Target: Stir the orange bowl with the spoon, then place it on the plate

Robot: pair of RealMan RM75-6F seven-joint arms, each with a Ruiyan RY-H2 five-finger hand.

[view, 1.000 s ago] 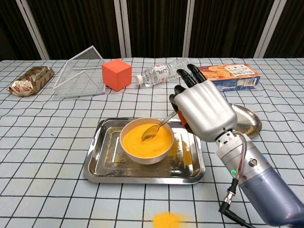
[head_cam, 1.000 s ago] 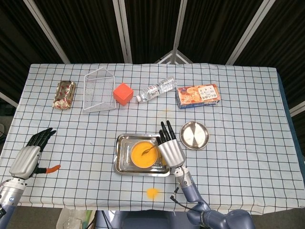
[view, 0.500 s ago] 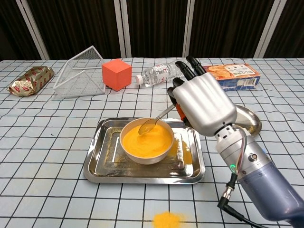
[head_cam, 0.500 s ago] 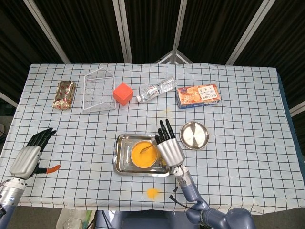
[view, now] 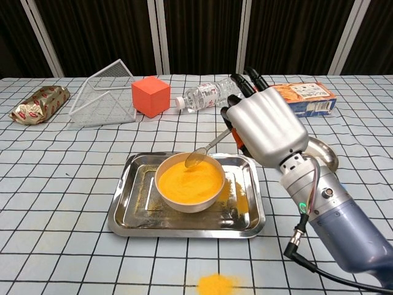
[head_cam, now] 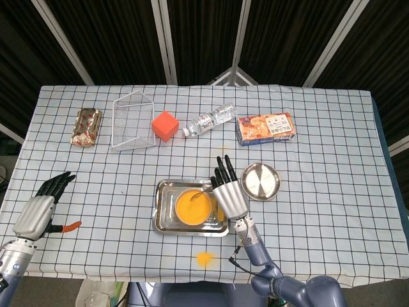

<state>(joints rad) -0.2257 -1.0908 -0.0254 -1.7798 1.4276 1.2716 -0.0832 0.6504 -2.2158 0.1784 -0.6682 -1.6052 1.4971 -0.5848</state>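
Presently: right hand (view: 267,132) pinches spoon (view: 206,150), tip over orange bowl (view: 189,182) rim; powder may spill crossing to plate (view: 322,155) behind fingers. Left hand (head_cam: 39,210) empty, spread.

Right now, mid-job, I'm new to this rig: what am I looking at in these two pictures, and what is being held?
You see a two-armed robot with humanlike hands, working at a table with a checked cloth. One picture looks down from the robot's head, the other looks forward from its chest.

The silver-and-black right hand holds a metal spoon, whose tip is lifted just above the orange powder in the white bowl. That bowl stands in a rectangular steel tray. The round metal plate, where the spoon should end up, lies beside the tray, to its right in the picture.

The left hand rests open at the table's left edge, holding nothing.

Further back lie a shiny snack packet, a white wire basket, an orange cube, a clear plastic bottle on its side and an orange food box. Some orange powder is spilled near the front edge.
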